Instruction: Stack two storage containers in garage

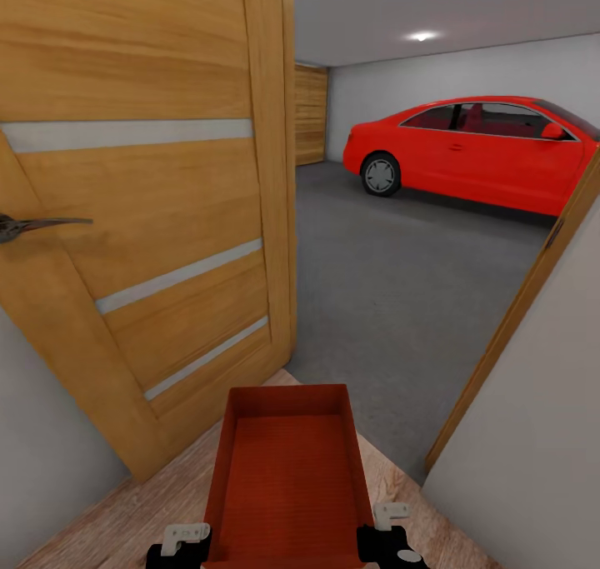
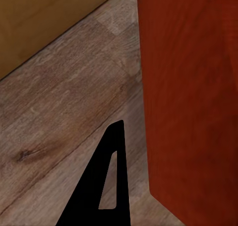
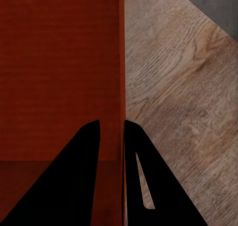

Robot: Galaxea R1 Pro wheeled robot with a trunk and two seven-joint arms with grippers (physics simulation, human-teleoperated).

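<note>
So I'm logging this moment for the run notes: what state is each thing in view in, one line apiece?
storage container: upright, open-topped, empty, carried at the doorway.
right tool: shut on the storage container's thin side wall, one finger each side.
left tool: beside the container's outer wall; open or shut cannot be told.
door: swung open, handle horizontal.
red car: parked on the garage floor, doors closed.

Container (image 1: 287, 477) before the doorway, door (image 1: 142, 219) left, car (image 1: 475, 148) far right beyond.
</note>
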